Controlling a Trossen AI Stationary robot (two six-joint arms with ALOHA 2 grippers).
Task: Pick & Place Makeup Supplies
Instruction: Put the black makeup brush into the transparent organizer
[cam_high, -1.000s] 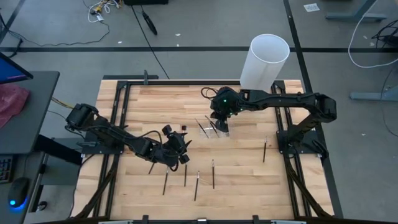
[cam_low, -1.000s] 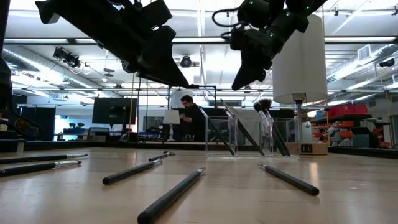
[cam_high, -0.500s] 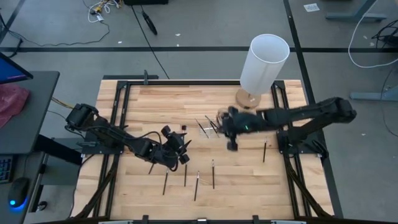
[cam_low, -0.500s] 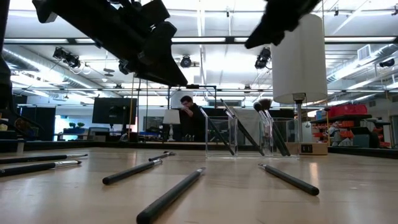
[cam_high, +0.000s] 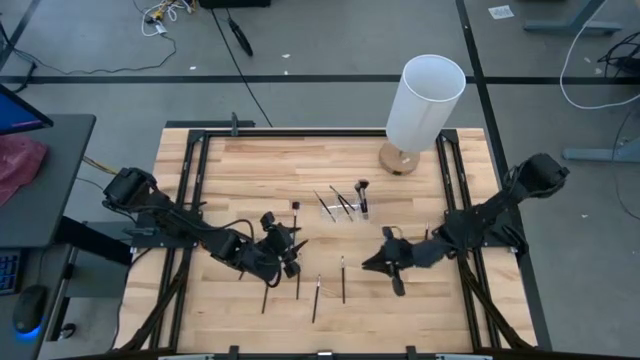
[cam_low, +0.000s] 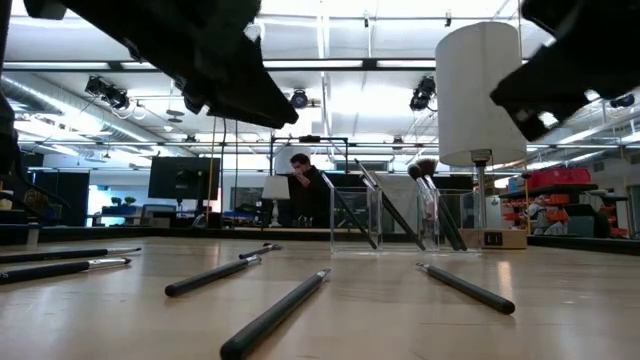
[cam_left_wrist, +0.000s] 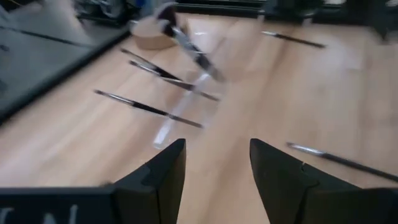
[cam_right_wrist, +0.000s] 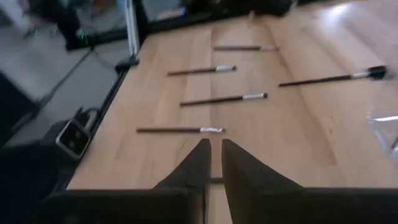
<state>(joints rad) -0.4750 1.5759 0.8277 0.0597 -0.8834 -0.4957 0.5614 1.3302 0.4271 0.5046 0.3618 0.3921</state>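
Pale wooden planks make up the table top (cam_high: 250, 170), framed by black metal rails, and thin dark-handled makeup brushes lie scattered across it. Near the middle stands a small clear plastic holder (cam_high: 345, 205) with several brushes leaning in it, bristles up; in the low view the same holder (cam_low: 385, 220) shows their dark handles crossing behind its walls. A short brush (cam_high: 297, 212) lies alone just left of the holder. Toward the front edge of the table lie a few loose brushes side by side: one (cam_high: 342, 279) with a pale tip, another (cam_high: 316, 297) tilted beside it, and a third (cam_high: 298, 281) next to the left arm. At the back right corner stands a tall white cylinder lamp (cam_high: 425, 100) on a round wooden base. The left gripper (cam_high: 283, 252) hovers well above the front-left group of brushes; its wrist view shows its two dark fingers (cam_left_wrist: 158, 177) spread apart with bare wood between them, holding nothing. The right gripper (cam_high: 378, 262) is stretched well above the front of the table, right of the pale-tipped brush; its fingers (cam_right_wrist: 196, 165) are pressed nearly together with only a slim gap, pinching nothing, and four brushes lie in a row on the wood ahead of it.
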